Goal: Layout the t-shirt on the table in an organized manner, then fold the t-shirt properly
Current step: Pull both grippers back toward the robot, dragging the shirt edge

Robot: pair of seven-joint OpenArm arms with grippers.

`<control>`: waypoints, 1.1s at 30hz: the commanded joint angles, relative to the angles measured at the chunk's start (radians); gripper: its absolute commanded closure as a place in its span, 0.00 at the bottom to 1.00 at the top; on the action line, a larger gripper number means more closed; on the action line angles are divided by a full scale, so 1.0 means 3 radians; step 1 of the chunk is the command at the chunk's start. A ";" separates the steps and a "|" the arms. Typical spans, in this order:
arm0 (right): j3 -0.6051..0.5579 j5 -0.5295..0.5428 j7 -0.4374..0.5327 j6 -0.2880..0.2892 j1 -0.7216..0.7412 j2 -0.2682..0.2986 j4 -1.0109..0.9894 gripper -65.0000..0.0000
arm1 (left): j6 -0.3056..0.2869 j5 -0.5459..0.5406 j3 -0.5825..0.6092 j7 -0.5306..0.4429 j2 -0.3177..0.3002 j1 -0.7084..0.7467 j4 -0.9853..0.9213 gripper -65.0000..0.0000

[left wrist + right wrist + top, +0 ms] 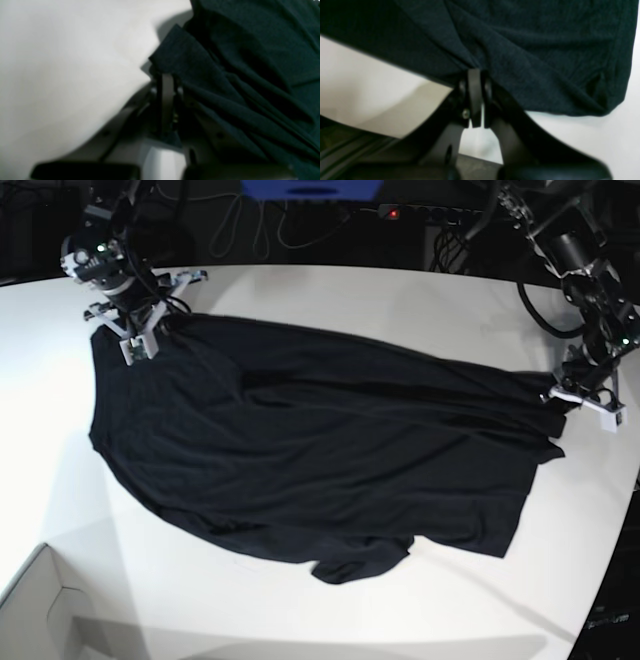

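Base cam: 1 t-shirt (310,470), black, lying across the table (420,300), partly spread, still rumpled, hem edge curling at near side. I'm holding it w/ both arms, 2 grippers total. Right gripper (135,340) at far-left is clamped on a bunch of fabric; its wrist cam confirms jaws pinched tight w/ cloth gathering into them. Left gripper (580,395) at right edge is clenched on a shirt corner too. Reckon I'm gripping opposite ends so I can tension and flatten it before folding. White box corner (45,610) sitting near-left, 1 only.
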 commanded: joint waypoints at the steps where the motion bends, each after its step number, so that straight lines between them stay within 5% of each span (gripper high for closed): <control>1: 0.0013 0.0037 0.0059 0.0010 0.0020 0.0022 0.0052 1.00 | 0.0014 0.0039 -0.0009 0.0032 -0.0059 -0.0029 0.0030 1.00; 16: -0.0002 0.0037 0.0034 0.0010 0.0378 0.0278 0.0083 1.00 | 0.0014 0.0039 -0.0009 0.0032 -0.0064 -0.0081 0.0030 1.00; 24: -0.0498 0.0031 0.0034 0.0010 0.0511 0.0431 0.0047 1.00 | 0.0014 0.0044 -0.0009 0.0032 -0.0064 -0.0086 0.0030 1.00; 33: -0.0519 0.0021 0.0034 0.0010 0.0766 0.0508 -0.0306 1.00 | 0.0014 0.0044 -0.0014 0.0032 -0.0125 -0.0086 0.0025 1.00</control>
